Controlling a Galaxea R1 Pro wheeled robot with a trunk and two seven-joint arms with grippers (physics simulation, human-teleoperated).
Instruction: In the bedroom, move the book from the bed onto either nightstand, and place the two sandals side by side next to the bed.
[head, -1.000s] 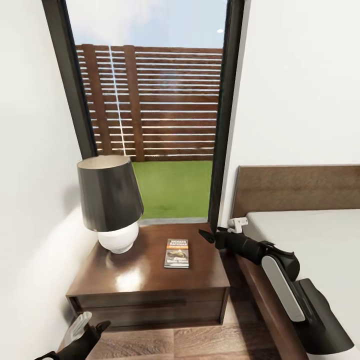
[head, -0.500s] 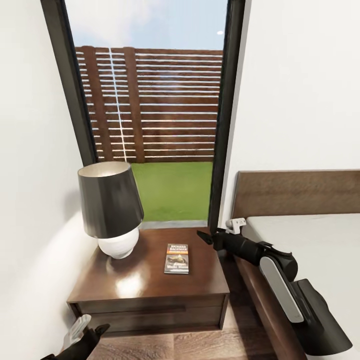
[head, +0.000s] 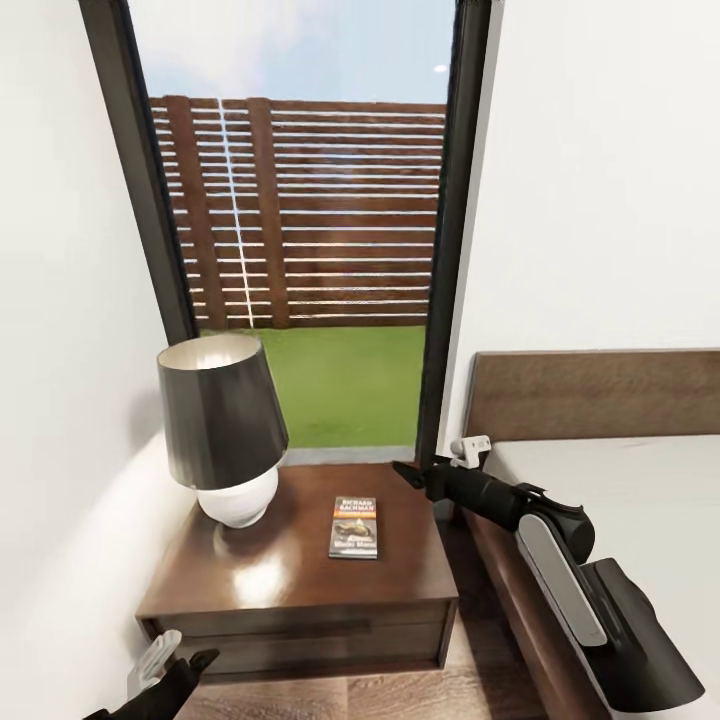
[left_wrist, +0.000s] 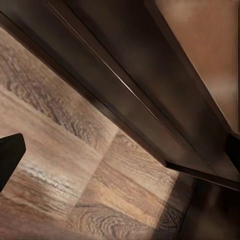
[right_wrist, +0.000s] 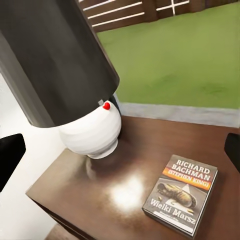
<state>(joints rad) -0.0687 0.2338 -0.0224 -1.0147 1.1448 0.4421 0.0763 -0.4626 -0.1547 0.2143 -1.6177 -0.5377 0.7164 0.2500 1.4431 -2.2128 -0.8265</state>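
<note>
One book (head: 354, 527) lies flat near your nightstand's (head: 300, 580) right edge, lamp (head: 222, 430) at its back left corner. Your right gripper (head: 432, 466) hovers beside, spread wide, empty; left gripper (head: 172, 662) low, parted, empty.

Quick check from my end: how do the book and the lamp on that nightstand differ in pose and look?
The book lies flat, cover up; the lamp stands upright. The book is thin and low with white lettering on a dark cover; the lamp is far taller, a black shade over a round white base. The book sits nearer the bed, the lamp nearer the wall. Both rest on the nightstand, apart.
</note>
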